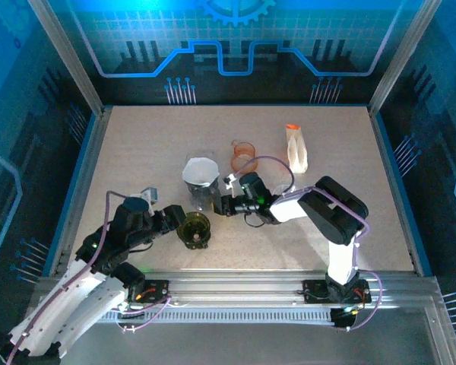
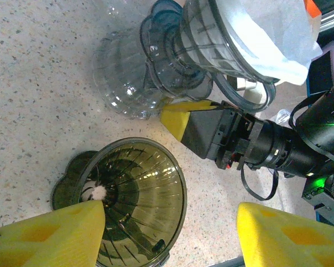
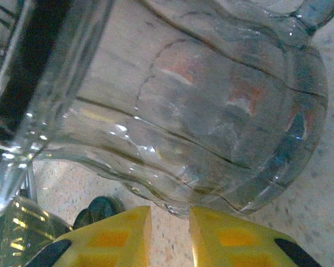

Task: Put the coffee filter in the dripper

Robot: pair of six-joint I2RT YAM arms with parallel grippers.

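A white coffee filter (image 1: 200, 171) (image 2: 267, 39) sits in a clear ribbed cone (image 2: 203, 47) on top of a glass carafe (image 1: 203, 199) (image 2: 128, 78) (image 3: 211, 111). A dark olive dripper (image 1: 193, 228) (image 2: 139, 200) lies tilted on the table with a small white wad in it. My left gripper (image 1: 176, 220) (image 2: 172, 236) is open, one finger over the dripper's mouth and the other well clear of its rim. My right gripper (image 1: 222, 204) (image 3: 170, 233) is low at the carafe's base. Its fingers (image 3: 108, 239) stand a narrow gap apart with bare table showing between them.
An orange measuring cup (image 1: 243, 152) and a white pouch with an orange cap (image 1: 296, 148) stand behind the carafe. The right arm's body (image 2: 278, 150) reaches in from the right, close to the olive dripper. The speckled table (image 1: 137, 144) is ringed by blue walls.
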